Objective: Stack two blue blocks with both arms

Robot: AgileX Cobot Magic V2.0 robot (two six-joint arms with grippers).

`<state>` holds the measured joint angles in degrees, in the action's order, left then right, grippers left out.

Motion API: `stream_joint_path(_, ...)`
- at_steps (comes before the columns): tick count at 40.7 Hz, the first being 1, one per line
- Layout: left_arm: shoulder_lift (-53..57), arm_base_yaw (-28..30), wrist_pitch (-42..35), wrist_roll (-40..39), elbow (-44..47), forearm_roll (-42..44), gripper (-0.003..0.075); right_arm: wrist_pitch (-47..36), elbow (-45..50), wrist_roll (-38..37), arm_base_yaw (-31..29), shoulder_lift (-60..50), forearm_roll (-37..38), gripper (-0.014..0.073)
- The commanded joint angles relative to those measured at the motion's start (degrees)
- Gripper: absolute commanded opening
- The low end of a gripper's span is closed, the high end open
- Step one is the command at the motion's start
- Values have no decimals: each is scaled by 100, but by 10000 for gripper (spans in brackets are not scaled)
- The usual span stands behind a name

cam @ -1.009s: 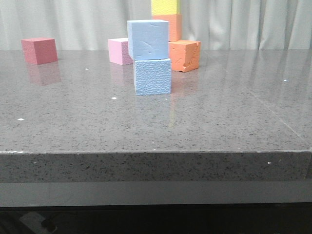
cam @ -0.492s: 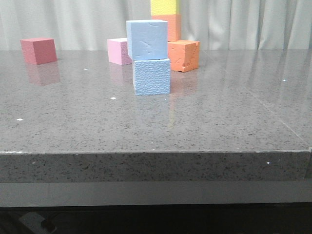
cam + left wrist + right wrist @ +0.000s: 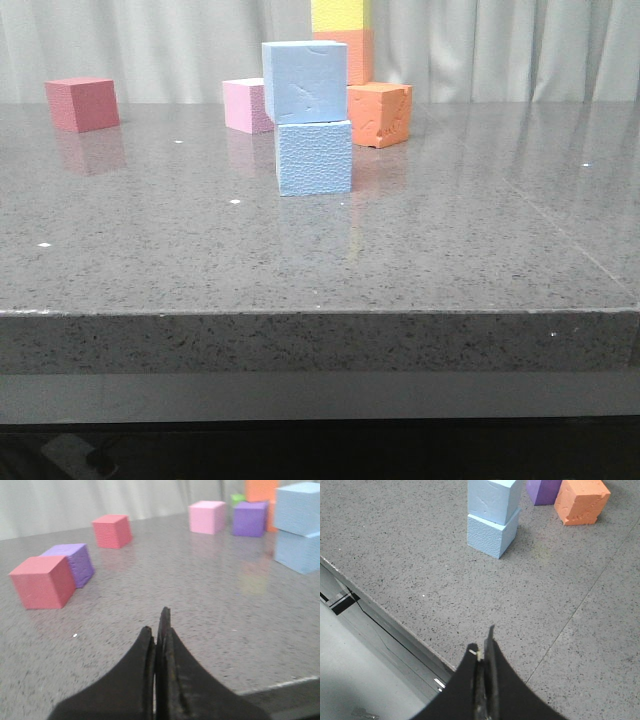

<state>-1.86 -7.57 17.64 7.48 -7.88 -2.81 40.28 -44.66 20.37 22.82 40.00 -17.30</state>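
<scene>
We see the blue blocks [image 3: 312,120] stacked, well apart from our closed, empty left gripper [image 3: 159,630] and right gripper [image 3: 484,652].

Two blue blocks are counted, an upper blue block [image 3: 305,82] and a lower blue block [image 3: 314,157]. Two red cubes are seen in all: a far red cube [image 3: 112,530], a near red cube [image 3: 42,581], the far one also in the front view. Two purple cubes are counted: one [image 3: 74,563] beside the near red cube, another [image 3: 249,518] farther back. One pink cube [image 3: 246,105], two orange cubes [image 3: 379,114] [image 3: 342,56], one yellow cube [image 3: 340,14] and a small green one [image 3: 238,499] are counted
</scene>
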Motion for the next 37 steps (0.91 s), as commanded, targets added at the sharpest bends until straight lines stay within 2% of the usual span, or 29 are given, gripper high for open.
stream_joint_path(1, 251, 275, -1024, -63, 364, -419, -20, -345, -145, 27, -51, -20, -93, -128)
stream_joint_path(8, 330, 339, -1358, -63, 840, -660, -20, -343, -145, 27, -51, -20, -93, -128)
stream_joint_path(18, 318, 339, -1273, -63, 840, -768, -20, -343, -145, 27, -51, -20, -93, -128)
stream_joint_path(24, 318, 339, -1570, -75, 840, -898, -20, -343, -145, 27, -51, -20, -93, -128)
stream_joint_path(30, 318, 339, -1949, -636, 840, -180, -20, -343, -145, 27, -51, -20, -93, -128)
stream_joint_path(37, 318, 339, -1989, -748, 840, -95, -20, -343, -145, 27, -51, -20, -93, -128)
